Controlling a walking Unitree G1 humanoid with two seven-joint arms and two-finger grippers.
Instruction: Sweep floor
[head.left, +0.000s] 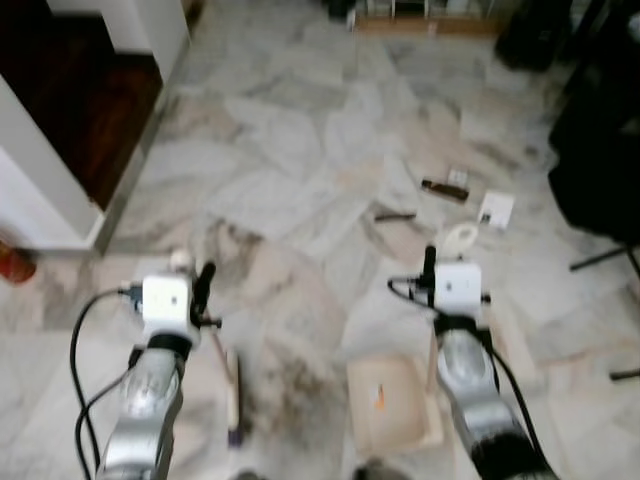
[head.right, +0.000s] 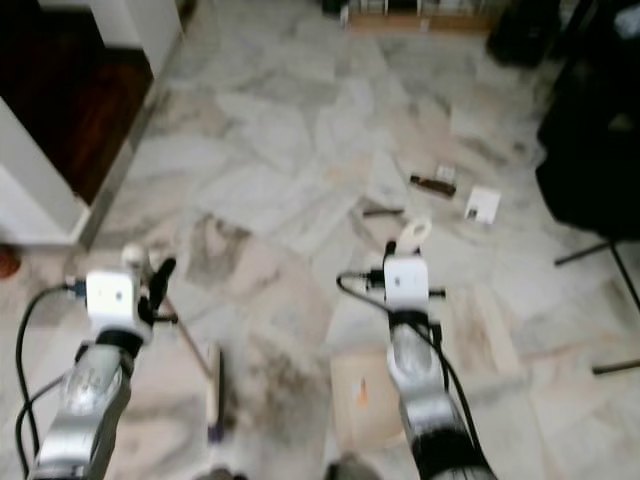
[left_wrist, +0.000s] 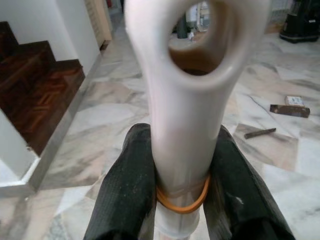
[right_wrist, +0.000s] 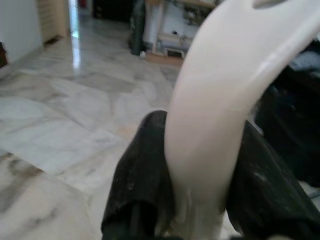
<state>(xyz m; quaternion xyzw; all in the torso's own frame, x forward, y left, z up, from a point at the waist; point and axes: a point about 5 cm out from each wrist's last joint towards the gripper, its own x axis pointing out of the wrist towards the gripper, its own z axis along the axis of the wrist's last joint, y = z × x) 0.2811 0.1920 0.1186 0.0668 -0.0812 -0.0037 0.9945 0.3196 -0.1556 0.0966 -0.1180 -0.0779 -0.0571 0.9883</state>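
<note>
Below, on the marble floor (head.left: 300, 170), the robot holds two tools, one in each gripper. Its left gripper (head.left: 203, 285) is clamped on the pale handle of a small brush (head.left: 232, 385), whose head rests on the floor just to the right of the robot's left arm. Its right gripper (head.left: 430, 268) grips the white handle of a dustpan (head.left: 390, 400), which lies flat on the floor beside the right arm with a small orange bit on it. The left wrist view brings what the head views cannot: both black fingers (left_wrist: 125, 190) pressed against the brush handle, an orange rubber band (left_wrist: 182, 202) around it, a hanging hole at its end, and dark wooden stairs (left_wrist: 40, 95) off to the side. The right wrist view likewise shows the fingers (right_wrist: 140, 175) tight around the dustpan handle. From the head, three scraps lie ahead of the right gripper: a dark brown bar (head.left: 445, 188), a thin dark stick (head.left: 394, 214) and a white card (head.left: 496, 208).
</note>
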